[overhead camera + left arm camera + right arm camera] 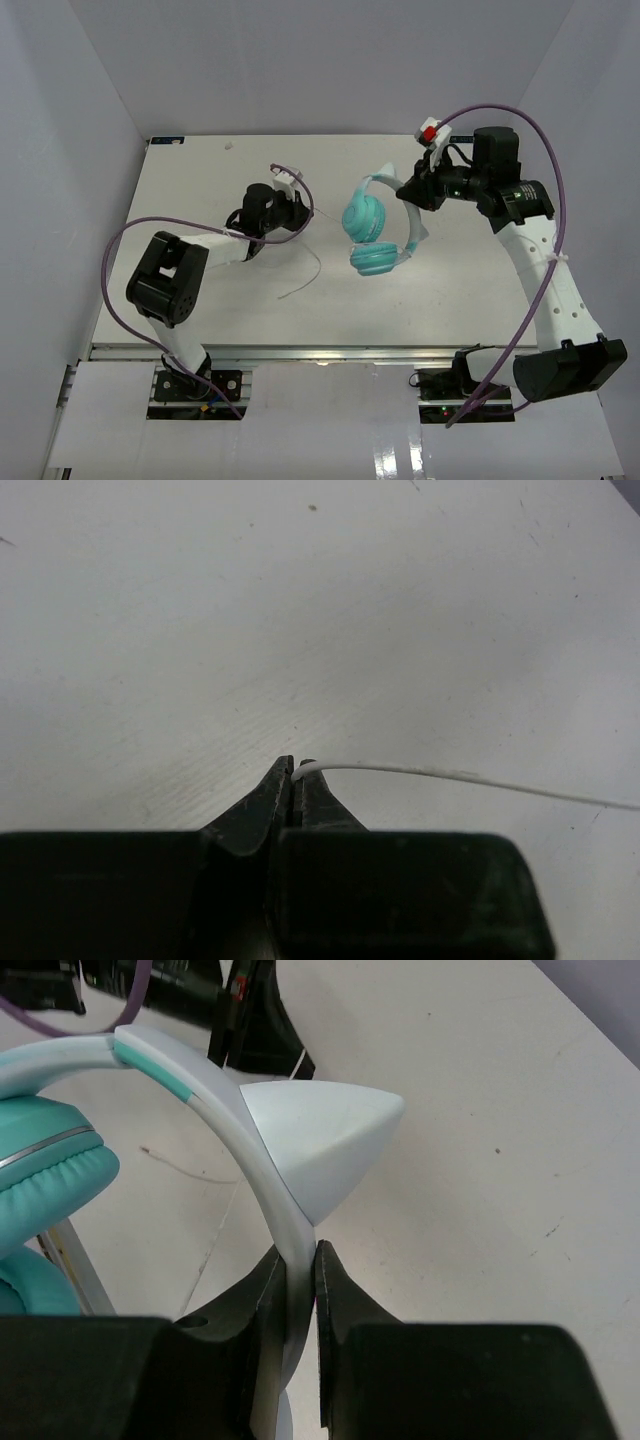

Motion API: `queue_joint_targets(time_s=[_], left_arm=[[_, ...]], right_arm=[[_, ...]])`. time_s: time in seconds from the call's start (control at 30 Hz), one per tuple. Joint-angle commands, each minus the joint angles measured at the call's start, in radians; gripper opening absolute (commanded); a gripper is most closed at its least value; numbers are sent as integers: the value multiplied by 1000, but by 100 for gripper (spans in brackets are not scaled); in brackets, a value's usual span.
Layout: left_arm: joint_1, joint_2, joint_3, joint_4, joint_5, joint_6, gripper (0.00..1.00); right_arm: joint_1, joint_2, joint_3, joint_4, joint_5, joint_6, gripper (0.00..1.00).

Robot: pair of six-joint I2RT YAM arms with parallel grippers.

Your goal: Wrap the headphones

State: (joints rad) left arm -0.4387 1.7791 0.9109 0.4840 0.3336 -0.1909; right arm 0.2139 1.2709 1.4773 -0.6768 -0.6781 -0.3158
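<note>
Pale grey walls (300,60) close in a white table (180,300) on three sides. From the near edge, the right arm (548,270) rises and bends over the far right part of the table. The left arm (195,250) lies low across the left half. Each arm trails a loop of purple cable (112,270).

Between the arms, right of the table's middle, the headphones (372,235) hang above the table. Their two teal earcups (362,215) sit one nearer and one farther, and the pale headband (412,225) arcs on the right side. The right hand (412,192) carries them. In its wrist view the two fingers (258,1290) are clamped on the headband's thin strip, just under a pale pointed cone (320,1130) on the band.

The left hand (300,205) points toward the headphones but is apart from them. Its fingers (268,795) are pinched together on the thin whitish cord (450,775) right at the tips. A loose stretch of cord curves down onto the table nearer the bases.
</note>
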Motion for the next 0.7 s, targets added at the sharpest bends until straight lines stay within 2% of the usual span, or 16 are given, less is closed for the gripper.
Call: queue_joint_targets(time_s=[0.0,0.17,0.3,0.67], left_arm=[[43,-113,72,-129,32,74,0],[61,-124,167,-258,53,111,0],[61,-140,226,-306,70,104,0],[61,-310,220,-439,121,90,0]], right_arm=[[85,-88,-59,-47,128,-207,8],[252,-147,-167,-6,257,-268,8],[337,-161,-235,49,410,-272,8],[351,-109,-316,202,722,-249,8]])
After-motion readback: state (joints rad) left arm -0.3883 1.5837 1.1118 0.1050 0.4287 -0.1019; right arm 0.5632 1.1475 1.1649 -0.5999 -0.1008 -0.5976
